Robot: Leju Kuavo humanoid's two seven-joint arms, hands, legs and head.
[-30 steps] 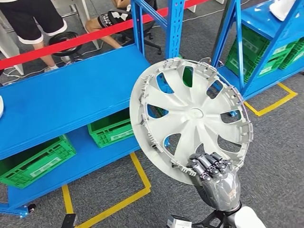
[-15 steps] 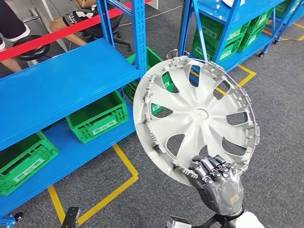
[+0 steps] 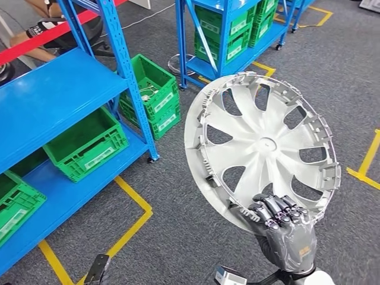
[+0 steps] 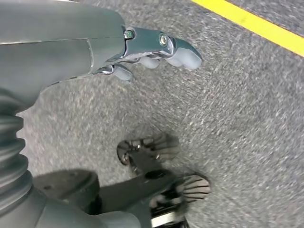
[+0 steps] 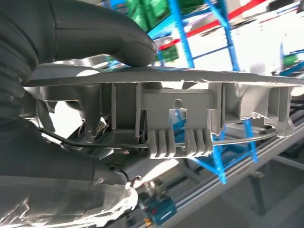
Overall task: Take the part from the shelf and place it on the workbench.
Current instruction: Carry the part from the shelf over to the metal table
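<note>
The robot's right hand [image 3: 287,234] grips a silver wheel cover [image 3: 262,145] by its lower rim, fingers [image 3: 273,211] curled over the edge — the part stands tilted above the hand, its ribbed inner face toward the head camera, held over grey carpet [image 3: 188,225]. Blue shelving [image 3: 58,98] with green crates [image 3: 87,142] stands off to the left. The left hand [image 4: 107,42] hangs over the floor, holding nothing — fingers extended.
</note>
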